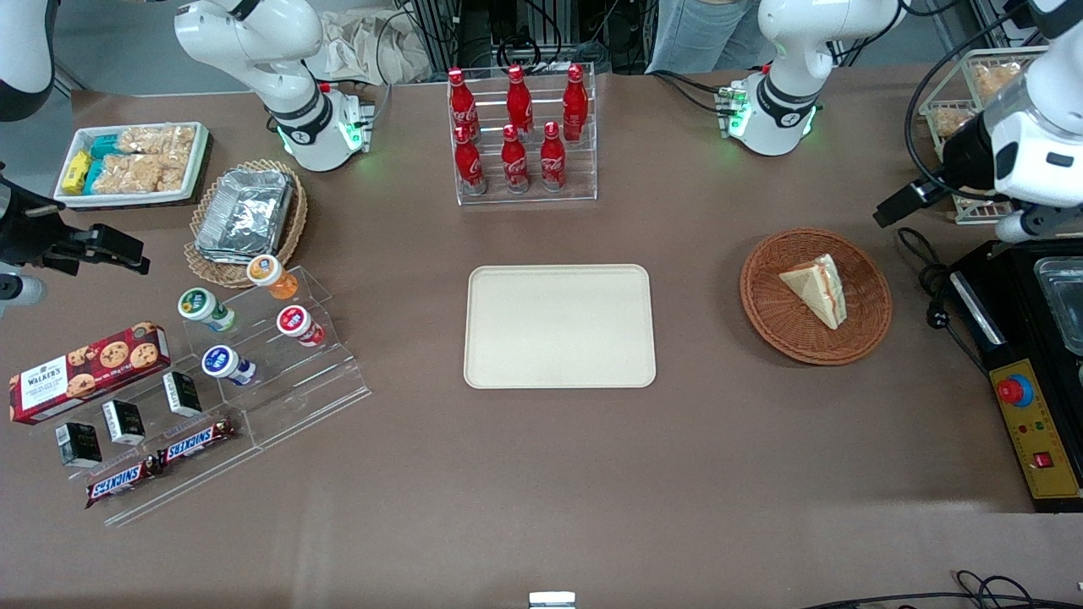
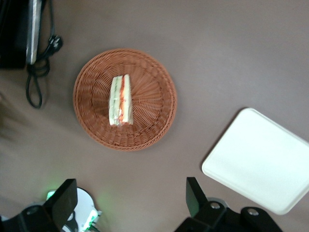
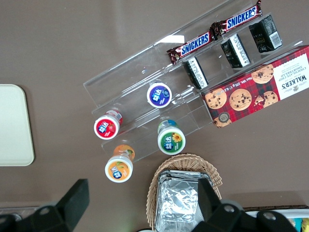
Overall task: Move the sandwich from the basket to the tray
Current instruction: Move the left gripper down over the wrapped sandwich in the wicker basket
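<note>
The sandwich (image 1: 816, 288), a pale bread wedge with a red filling line, lies in the round reddish-brown wicker basket (image 1: 766, 317). The flat cream tray (image 1: 558, 326) sits bare at the table's middle, beside the basket toward the parked arm's end. My left gripper (image 1: 905, 205) hangs high above the table, a little farther from the front camera than the basket and toward the working arm's end. In the left wrist view the gripper (image 2: 129, 198) is open with nothing between its fingers. It is well apart from the sandwich (image 2: 120, 100), the basket (image 2: 157, 96) and the tray (image 2: 260, 159).
A black appliance with a yellow control box (image 1: 1036, 423) and a coiled cable (image 1: 931, 288) lie beside the basket at the working arm's end. A clear rack of red bottles (image 1: 520, 135) stands farther back. Snack stands and a foil-filled basket (image 1: 245, 216) crowd the parked arm's end.
</note>
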Robot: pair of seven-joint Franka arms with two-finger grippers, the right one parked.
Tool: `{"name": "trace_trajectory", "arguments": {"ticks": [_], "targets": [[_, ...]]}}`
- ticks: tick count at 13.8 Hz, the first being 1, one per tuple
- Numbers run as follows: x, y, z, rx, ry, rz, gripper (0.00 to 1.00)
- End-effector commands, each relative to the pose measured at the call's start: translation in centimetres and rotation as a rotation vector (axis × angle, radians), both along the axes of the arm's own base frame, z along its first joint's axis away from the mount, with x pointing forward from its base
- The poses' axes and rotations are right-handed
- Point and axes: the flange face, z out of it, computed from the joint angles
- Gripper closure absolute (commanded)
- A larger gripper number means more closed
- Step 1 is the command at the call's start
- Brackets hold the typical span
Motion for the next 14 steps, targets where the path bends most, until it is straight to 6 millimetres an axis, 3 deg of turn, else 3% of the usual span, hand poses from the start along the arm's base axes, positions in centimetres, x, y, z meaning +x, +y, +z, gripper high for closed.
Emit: {"name": "trace_trajectory", "arguments": {"ticks": [1, 3, 6, 8, 11, 14], "targets": [[-6.8, 0.6, -2.0, 0.059, -0.092, 0.118, 0.0], [-8.2, 0.9, -3.4, 0.087, -0.095, 0.139, 0.0], [-8.1, 1.3, -5.8, 0.103, -0.079, 0.144, 0.0], [-8.0, 1.7, -9.6, 0.132, -0.079, 0.169, 0.0], [-8.6, 2.2, -16.8, 0.135, -0.082, 0.187, 0.0], [-7.3, 2.2, -22.4, 0.136, -0.049, 0.212, 0.0]]}}
